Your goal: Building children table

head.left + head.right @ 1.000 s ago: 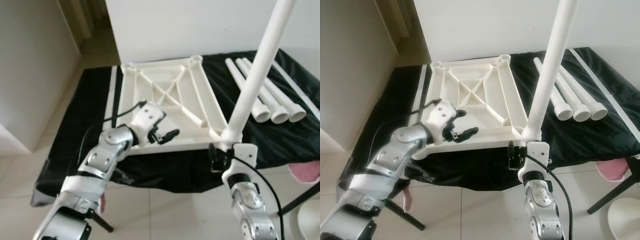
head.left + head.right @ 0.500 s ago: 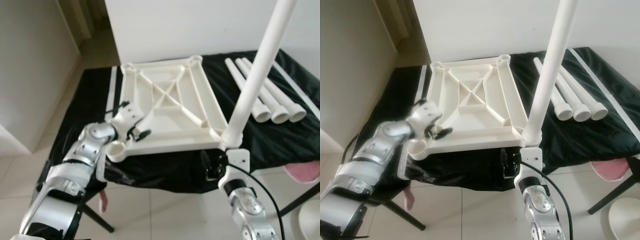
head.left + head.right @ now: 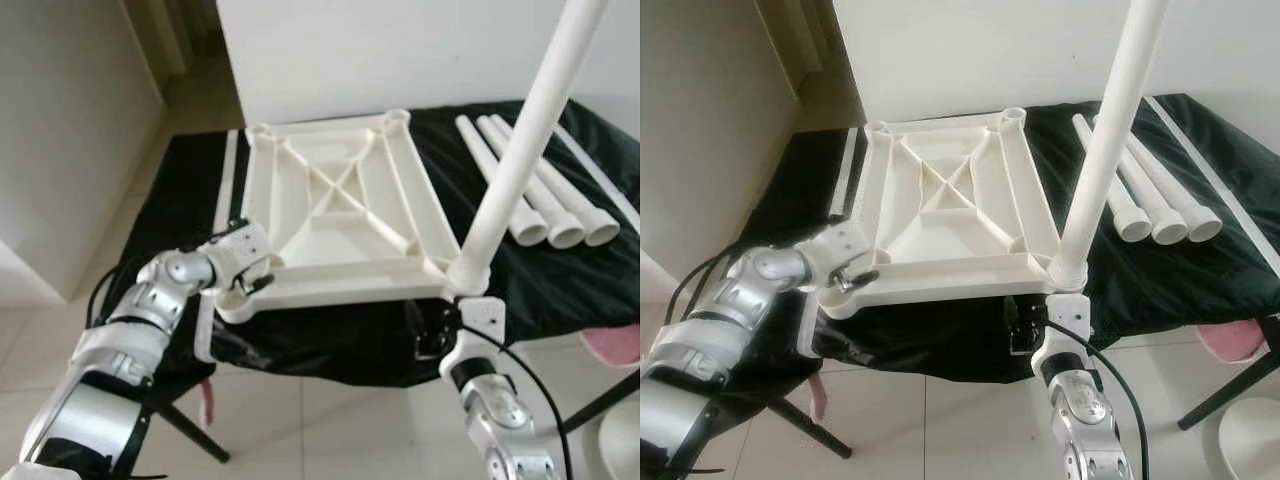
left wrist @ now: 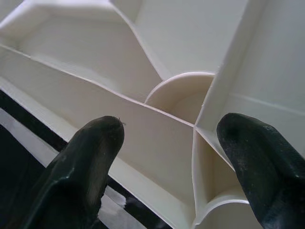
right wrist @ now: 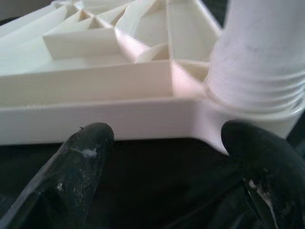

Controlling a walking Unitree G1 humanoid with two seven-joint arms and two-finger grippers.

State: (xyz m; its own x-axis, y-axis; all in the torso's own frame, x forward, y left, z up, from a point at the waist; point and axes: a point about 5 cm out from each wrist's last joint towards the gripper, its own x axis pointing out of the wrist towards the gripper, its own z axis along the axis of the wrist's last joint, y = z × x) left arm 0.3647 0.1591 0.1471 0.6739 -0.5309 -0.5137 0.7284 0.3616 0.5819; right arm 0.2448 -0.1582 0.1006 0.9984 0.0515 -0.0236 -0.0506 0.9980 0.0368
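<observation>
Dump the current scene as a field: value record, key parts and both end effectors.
surface: black cloth-covered table
tabletop: white ribbed plastic tabletop, lying underside up
fitted leg: long white plastic tube leg, standing in the near right corner socket
spare legs: three white plastic tube legs, lying side by side to the right
left end effector: open, at the near left corner socket
right end effector: open, just below the fitted leg's corner

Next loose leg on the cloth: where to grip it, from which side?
Probably mid-shaft of the nearest loose leg, from above with the right gripper, fingers across the tube. The three legs lie flat side by side, so the outer one has a free flank. Its flared end faces the robot; leave it free for the empty corner socket.
</observation>
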